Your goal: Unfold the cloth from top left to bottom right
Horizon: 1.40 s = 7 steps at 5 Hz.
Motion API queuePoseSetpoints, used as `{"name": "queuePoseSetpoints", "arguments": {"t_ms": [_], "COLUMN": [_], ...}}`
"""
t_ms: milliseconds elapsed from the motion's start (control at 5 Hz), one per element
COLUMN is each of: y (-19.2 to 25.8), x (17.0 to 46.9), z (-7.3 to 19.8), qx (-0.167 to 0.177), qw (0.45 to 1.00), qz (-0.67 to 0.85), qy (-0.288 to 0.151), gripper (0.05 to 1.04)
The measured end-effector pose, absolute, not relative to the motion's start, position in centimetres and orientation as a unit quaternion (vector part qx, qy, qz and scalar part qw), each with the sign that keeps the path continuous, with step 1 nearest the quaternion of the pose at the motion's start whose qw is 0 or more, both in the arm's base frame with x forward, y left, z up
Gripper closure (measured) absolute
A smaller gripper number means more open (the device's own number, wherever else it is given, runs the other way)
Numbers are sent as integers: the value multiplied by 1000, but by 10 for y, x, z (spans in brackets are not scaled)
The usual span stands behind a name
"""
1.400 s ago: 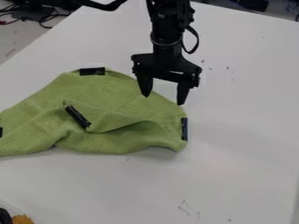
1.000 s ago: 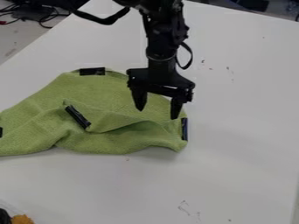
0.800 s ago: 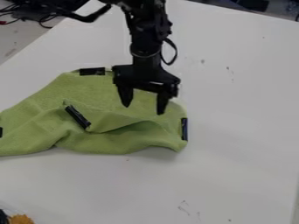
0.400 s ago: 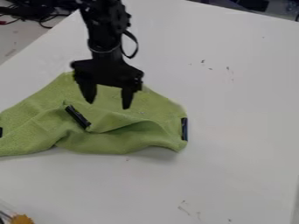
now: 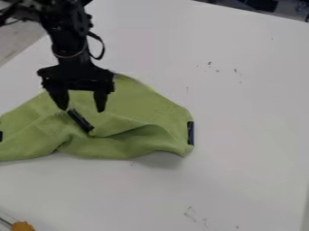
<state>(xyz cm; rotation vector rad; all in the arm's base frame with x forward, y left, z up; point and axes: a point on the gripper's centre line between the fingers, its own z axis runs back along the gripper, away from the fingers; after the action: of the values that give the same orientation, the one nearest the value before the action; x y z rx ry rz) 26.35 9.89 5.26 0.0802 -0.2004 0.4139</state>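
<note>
In the camera view, the gripper (image 5: 82, 110) is hanging down from the arm (image 5: 71, 45) over the upper left part of the green cloth (image 5: 147, 106). Its two fingers are standing wide apart and pointing downward, and they are gripping nothing between them. The tips are appearing over the fabric, the left-hand one in the picture close to the upper end of the slanting black strip (image 5: 80, 121); whether either is touching the cloth, I cannot tell.

The cloth is lying on the left half of the white table (image 5: 247, 135), running to the picture's left edge. It is forming a folded-over flap in its middle, with the slanting strip sitting at the flap's left corner and a deep crease running to the right of it. Another black strip (image 5: 190, 133) is lining the cloth's right end.

Compared with the earlier frames, the gripper is moving leftward across the cloth, from near its right side to its upper left, with its fingers staying spread. The cloth is keeping its folded shape, and the slanting strip is staying in the same place.
</note>
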Motion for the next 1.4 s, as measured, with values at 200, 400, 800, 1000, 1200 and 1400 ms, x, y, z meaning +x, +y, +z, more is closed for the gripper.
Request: {"name": "queuePoseSetpoints", "arguments": {"t_ms": [200, 400, 800, 1000, 1200, 1400], "y": [109, 114, 117, 117, 116, 118], "x": [256, 251, 257, 262, 268, 272], "z": [36, 15, 8, 12, 18, 23], "qx": [24, 0, -10, -4, 4, 13], "qw": [971, 971, 973, 976, 978, 979], "qz": [218, 223, 218, 209, 201, 196], "qy": [-93, -84, -70, -64, -58, -55], "gripper": [82, 82, 198, 76, 81, 83]}}
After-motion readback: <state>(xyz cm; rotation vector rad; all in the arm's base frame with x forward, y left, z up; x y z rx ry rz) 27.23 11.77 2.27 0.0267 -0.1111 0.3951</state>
